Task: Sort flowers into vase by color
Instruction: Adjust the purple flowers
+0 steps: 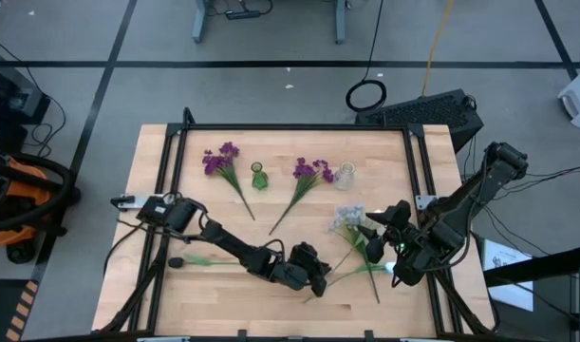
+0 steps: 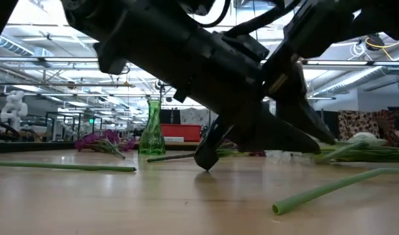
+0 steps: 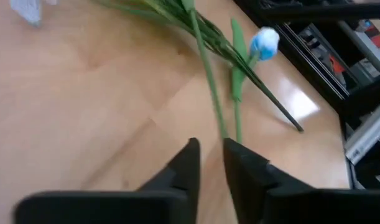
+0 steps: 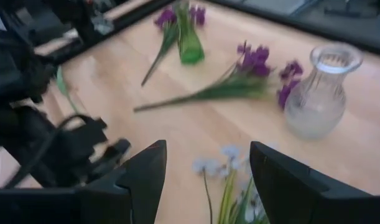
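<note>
Two purple flowers (image 1: 221,160) (image 1: 311,171) lie on the far half of the table beside a green vase (image 1: 259,177) and a clear vase (image 1: 345,175), both upright. Pale flowers (image 1: 348,217) lie at the near right, their green stems (image 3: 205,68) running toward the near edge. My left gripper (image 3: 211,146) is low at those stem ends, its fingers a narrow gap apart. My right gripper (image 4: 208,168) hovers open above the pale blossoms (image 4: 217,158), holding nothing. My left gripper comes slanting down from the table's left, its fingertip (image 2: 206,162) at the table top. Two stem ends (image 3: 226,134) reach the tip of one finger. Whether the fingers touch them I cannot tell; nothing is pinched between them.
A lone green stem (image 1: 196,259) lies on the near left of the table, under the left arm. A black frame rail (image 1: 418,161) runs along the table's right side. Bare wood (image 1: 271,233) lies between the purple flowers and the left arm.
</note>
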Robot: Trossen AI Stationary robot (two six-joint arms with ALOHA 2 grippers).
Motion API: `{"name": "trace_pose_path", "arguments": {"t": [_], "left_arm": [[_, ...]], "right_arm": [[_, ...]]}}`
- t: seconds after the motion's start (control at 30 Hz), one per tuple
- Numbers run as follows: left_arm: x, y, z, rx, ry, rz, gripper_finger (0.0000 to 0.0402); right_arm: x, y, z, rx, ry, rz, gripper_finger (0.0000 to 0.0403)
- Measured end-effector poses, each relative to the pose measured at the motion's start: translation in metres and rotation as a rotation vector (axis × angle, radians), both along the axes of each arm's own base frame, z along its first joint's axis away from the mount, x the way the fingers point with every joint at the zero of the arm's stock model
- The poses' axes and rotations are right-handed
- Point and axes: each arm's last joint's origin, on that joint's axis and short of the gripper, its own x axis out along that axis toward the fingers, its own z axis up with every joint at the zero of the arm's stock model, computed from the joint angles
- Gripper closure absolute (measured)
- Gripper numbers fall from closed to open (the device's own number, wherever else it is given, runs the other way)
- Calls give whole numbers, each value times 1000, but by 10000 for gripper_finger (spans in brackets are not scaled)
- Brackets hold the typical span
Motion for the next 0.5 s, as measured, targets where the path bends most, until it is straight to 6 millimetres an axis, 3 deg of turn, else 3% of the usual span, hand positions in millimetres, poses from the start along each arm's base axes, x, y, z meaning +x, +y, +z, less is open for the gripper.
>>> {"name": "trace_pose_path", "arguments": {"t": [0.27, 0.5], "left_arm": [[-5, -11, -1, -31, 34, -97, 200], [-13, -23, -4, -55, 111, -196, 197]], "right_arm": [[4, 10, -12, 47, 99, 36, 181], [-1, 23, -21, 69, 143, 74, 181]]}}
